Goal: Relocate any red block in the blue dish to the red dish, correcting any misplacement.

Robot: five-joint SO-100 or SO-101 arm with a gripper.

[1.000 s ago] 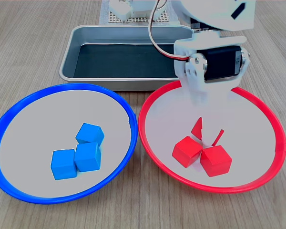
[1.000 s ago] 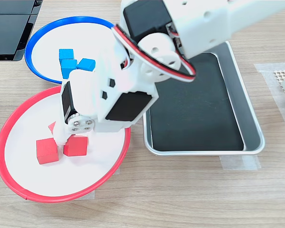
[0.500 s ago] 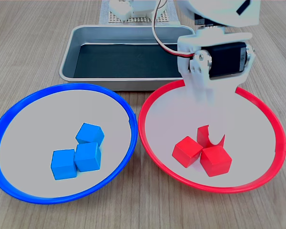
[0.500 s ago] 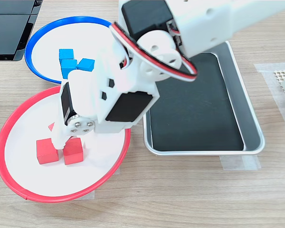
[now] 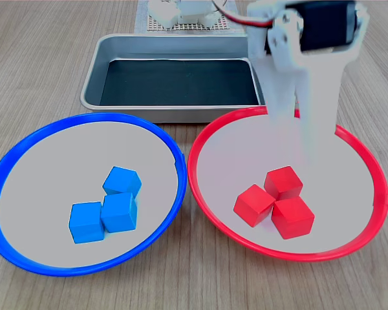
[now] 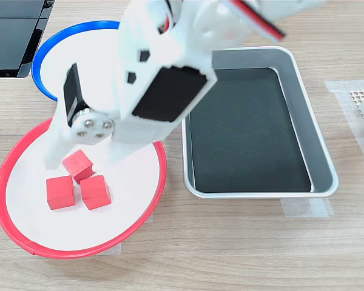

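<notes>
On the counter the blue dish held only blue cubes; the red dish held three red blocks touching. The pincer, blurred, hung empty just above the rear block; its gape I could not tell.

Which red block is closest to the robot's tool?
The red block at the back of the red dish, toward the metal tray. It sits just below the raised tool; the other two red blocks lie nearer the front rim.
</notes>
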